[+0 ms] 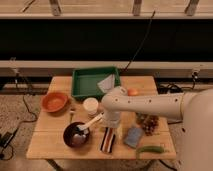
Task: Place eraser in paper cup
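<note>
The eraser (107, 139), a flat block with dark, white and reddish-brown stripes, lies on the wooden table (50, 145) near its front edge. The white paper cup (91, 106) stands upright to its upper left, behind the dark bowl. My gripper (111, 128) points down from the white arm, directly above the eraser's far end and very close to it. The arm hides where the gripper meets the eraser. The cup is apart from the gripper, to its left.
A dark bowl (76, 136) with a white utensil (90, 123) sits left of the eraser. A light blue pad (133, 136), a brown clump (149, 123) and a green pepper (150, 149) lie to the right. A green tray (92, 82), an orange bowl (54, 101) and an orange fruit (132, 92) are behind.
</note>
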Robot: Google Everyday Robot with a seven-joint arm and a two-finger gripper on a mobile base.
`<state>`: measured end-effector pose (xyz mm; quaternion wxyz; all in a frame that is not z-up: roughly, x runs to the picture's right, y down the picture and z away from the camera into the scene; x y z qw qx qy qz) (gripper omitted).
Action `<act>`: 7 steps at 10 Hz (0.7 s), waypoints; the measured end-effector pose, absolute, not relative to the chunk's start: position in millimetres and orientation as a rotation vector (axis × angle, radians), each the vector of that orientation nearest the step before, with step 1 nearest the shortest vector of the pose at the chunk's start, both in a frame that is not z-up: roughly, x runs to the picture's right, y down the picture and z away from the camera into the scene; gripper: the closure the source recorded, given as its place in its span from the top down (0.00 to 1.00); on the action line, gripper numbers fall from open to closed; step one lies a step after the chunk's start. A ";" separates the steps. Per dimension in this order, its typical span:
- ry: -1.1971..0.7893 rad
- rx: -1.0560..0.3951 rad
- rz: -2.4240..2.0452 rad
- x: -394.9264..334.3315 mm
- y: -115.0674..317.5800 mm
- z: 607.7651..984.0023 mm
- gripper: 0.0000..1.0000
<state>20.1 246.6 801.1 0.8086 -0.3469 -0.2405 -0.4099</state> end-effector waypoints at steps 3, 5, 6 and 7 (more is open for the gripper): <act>-0.505 -0.747 -0.873 29.5 244.2 806.4 0.37; -0.501 -0.744 -0.866 34.7 242.9 808.7 0.15; -0.499 -0.743 -0.866 36.9 241.9 808.7 0.06; -0.493 -0.740 -0.868 40.6 239.0 808.7 0.02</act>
